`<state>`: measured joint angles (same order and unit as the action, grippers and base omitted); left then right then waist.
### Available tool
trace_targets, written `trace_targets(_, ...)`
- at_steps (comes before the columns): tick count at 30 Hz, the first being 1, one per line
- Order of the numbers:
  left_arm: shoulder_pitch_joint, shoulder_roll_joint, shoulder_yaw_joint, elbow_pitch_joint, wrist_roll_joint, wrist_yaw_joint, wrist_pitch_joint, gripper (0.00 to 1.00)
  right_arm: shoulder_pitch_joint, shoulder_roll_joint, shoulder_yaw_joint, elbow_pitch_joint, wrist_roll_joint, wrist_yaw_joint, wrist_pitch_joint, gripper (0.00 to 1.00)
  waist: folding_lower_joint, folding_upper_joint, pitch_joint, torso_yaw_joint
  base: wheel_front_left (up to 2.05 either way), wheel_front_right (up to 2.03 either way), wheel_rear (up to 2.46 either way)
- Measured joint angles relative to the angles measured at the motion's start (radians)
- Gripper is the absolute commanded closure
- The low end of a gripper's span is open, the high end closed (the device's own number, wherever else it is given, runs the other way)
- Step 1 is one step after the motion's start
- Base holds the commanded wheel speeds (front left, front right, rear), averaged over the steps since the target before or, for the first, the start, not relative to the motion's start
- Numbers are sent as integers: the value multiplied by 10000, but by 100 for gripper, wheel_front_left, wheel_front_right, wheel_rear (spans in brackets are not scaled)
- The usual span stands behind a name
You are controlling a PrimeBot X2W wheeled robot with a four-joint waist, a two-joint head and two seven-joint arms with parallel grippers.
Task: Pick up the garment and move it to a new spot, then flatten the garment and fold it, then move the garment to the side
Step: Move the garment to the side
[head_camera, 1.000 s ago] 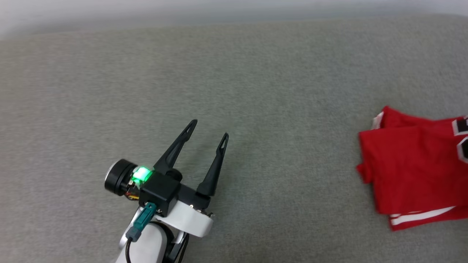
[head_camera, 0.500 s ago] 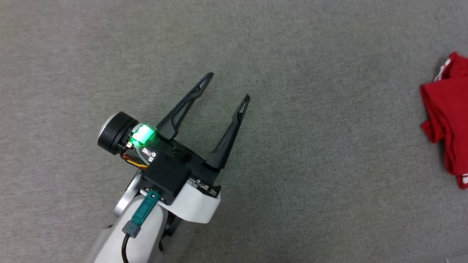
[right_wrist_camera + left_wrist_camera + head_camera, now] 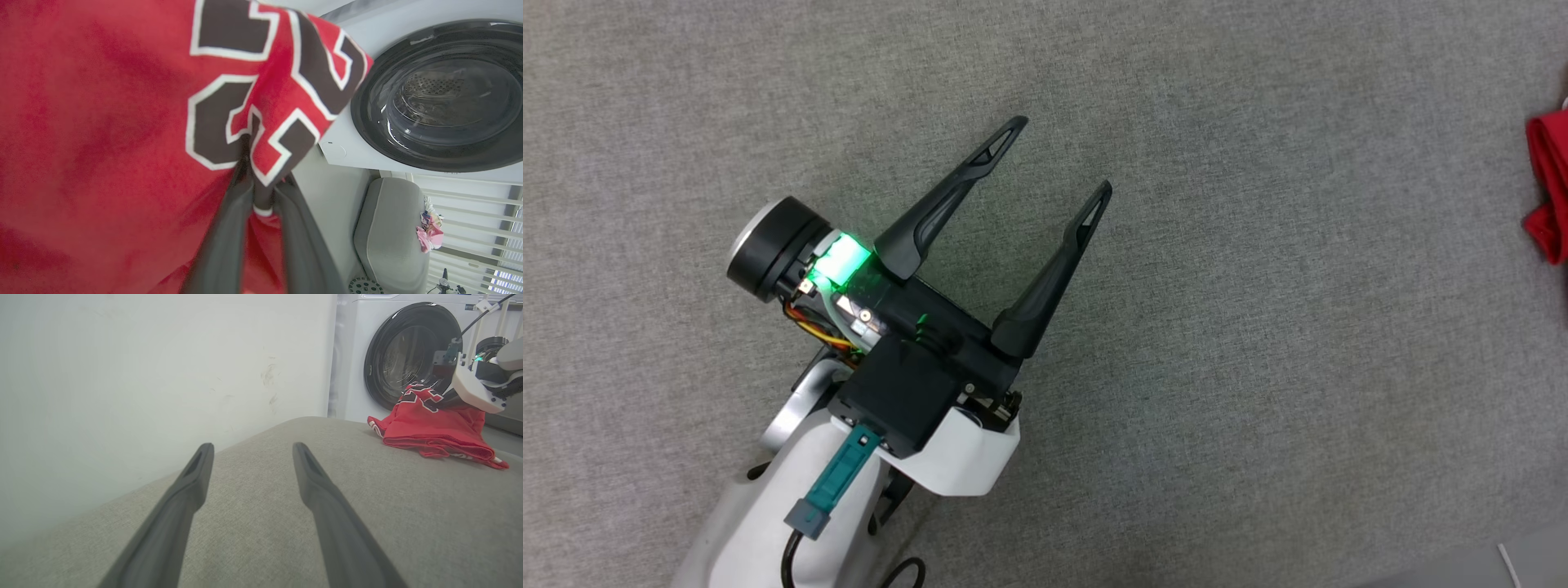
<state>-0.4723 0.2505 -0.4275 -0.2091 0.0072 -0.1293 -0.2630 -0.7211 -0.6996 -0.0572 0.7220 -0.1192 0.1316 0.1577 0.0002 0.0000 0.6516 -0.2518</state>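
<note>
The garment (image 3: 433, 424), a red jersey with black-and-white block lettering, lies bunched and folded on the grey padded surface (image 3: 1258, 367). In the head view just a red edge of the garment (image 3: 1547, 184) shows at the far right. My right gripper (image 3: 261, 171) is shut on a fold of the garment (image 3: 102, 122) beside the lettering; its pale wrist (image 3: 476, 386) hangs over the cloth. My left gripper (image 3: 1063, 155) stands open above bare grey surface, well to the left of the shirt, with nothing between its fingers (image 3: 196, 486).
A white washing machine (image 3: 412, 355) with a dark round door stands right behind the garment, also seen close in the right wrist view (image 3: 441, 94). A pale wall (image 3: 143, 375) borders the grey surface. A grey seat (image 3: 388, 224) with pink cloth sits beyond.
The head camera has swung, so the garment has slid to the picture's right edge and the left gripper looks larger and higher. Both grippers keep their states.
</note>
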Motion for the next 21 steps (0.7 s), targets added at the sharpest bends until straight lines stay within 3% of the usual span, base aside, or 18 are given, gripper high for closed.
trace_targets(1,-23,0,-2,-2,-4,2,0,0,-78,63,-81,90,-84,0,-125,7,-1,0,-14,3,0,0,0)
trace_targets(2,-37,-10,-12,-4,-27,4,0,0,-174,142,-201,203,-144,0,-203,0,0,0,-40,15,0,0,0)
trace_targets(12,298,-360,272,476,-575,435,0,0,-430,506,-543,481,-301,0,-1106,0,-1,0,-1200,457,0,0,0)
trace_targets(21,1512,-663,1172,1212,-1026,1012,0,0,235,1156,351,-1764,1599,0,-1511,0,-3,0,-2959,970,0,0,0)
